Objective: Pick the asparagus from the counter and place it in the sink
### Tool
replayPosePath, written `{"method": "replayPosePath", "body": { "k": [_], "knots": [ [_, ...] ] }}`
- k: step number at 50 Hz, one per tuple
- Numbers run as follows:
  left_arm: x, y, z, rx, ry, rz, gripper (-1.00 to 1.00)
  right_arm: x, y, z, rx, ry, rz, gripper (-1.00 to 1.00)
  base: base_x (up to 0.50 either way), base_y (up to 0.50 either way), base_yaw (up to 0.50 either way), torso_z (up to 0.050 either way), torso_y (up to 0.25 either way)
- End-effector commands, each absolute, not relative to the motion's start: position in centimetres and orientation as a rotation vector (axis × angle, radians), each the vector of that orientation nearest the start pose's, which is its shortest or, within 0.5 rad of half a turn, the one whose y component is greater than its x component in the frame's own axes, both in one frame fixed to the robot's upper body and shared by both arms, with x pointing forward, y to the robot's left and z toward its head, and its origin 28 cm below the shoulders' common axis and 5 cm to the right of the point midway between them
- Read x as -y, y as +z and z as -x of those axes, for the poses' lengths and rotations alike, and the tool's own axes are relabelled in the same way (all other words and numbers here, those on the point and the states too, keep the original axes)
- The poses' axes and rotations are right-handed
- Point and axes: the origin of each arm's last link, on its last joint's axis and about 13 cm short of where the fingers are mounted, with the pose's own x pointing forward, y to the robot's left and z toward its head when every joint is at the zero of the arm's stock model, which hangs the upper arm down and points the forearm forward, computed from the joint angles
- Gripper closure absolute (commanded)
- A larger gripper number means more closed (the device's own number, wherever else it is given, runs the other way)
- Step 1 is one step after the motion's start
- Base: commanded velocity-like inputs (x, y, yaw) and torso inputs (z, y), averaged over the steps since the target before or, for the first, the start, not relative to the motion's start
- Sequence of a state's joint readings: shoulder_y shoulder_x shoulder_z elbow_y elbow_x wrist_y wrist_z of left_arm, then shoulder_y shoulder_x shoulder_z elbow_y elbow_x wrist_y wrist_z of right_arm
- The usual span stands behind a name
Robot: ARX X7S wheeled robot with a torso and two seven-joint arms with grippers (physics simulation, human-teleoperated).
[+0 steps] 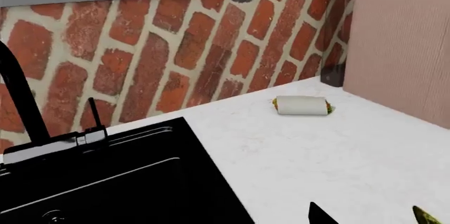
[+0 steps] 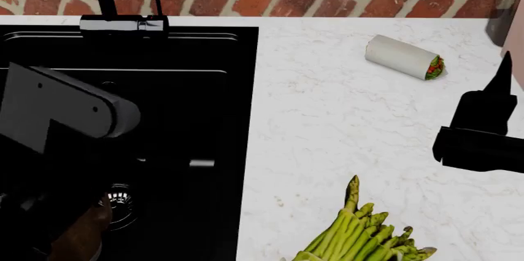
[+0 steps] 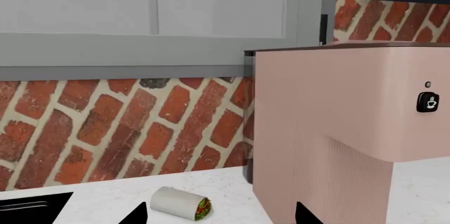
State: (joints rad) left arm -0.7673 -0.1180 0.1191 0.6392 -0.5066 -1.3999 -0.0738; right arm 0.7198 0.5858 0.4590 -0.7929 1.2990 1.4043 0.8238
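While the asparagus (image 2: 360, 236) lies untouched at the near edge of the counter (image 2: 327, 126), right of the sink (image 2: 188, 89), the right gripper (image 2: 491, 104) hangs released above. The wrap (image 2: 405, 57) could be grasped by mistake. The left gripper's state cannot be told.

no readable text; only a coffee-cup icon (image 3: 428, 101) on the pink machine (image 3: 351, 129).

We saw a white marble-look tabletop (image 2: 344, 126) with faint grey veins, smooth. The sink (image 2: 205, 150) was glossy black, drain (image 2: 119, 199) shiny metal. The brick wall (image 1: 176, 55) looked rough and matt; the pink appliance (image 3: 351, 129) was finely ribbed.
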Motion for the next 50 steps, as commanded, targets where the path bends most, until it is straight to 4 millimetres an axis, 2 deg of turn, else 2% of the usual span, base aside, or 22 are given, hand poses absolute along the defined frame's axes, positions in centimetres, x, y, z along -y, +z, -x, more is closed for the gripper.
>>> {"method": "replayPosePath", "body": {
  "k": [1, 16, 24, 30, 42, 50],
  "knots": [
    [-16.3, 25.1, -24.1, -0.145, -0.54, -0.131, -1.0, 17.8, 26.6, -19.3, 0.17, -0.229, 0.022, -1.0, 0.0, 0.0, 0.0, 0.0, 0.0],
    [-14.3, 27.1, -22.4, -0.336, -0.645, -0.183, -1.0, 17.7, 26.6, -19.4, 0.166, -0.228, 0.024, -1.0, 0.0, 0.0, 0.0, 0.0, 0.0],
    [-13.4, 28.1, -21.7, -0.328, -0.678, -0.198, -1.0, 17.6, 26.5, -19.6, 0.167, -0.221, 0.02, -1.0, 0.0, 0.0, 0.0, 0.0, 0.0],
    [-12.8, 29.0, -21.5, -0.356, -0.722, -0.125, -1.0, 17.7, 26.5, -19.6, 0.165, -0.22, 0.019, -1.0, 0.0, 0.0, 0.0, 0.0, 0.0],
    [-12.0, 29.6, -20.8, -0.439, -0.783, -0.049, -1.0, 17.7, 26.1, -19.7, 0.161, -0.216, 0.013, -1.0, 0.0, 0.0, 0.0, 0.0, 0.0],
    [-11.1, 29.1, -21.0, -0.456, -0.767, -0.104, -1.0, 17.6, 25.9, -19.8, 0.159, -0.211, 0.012, -1.0, 0.0, 0.0, 0.0, 0.0, 0.0]
  ]
}}
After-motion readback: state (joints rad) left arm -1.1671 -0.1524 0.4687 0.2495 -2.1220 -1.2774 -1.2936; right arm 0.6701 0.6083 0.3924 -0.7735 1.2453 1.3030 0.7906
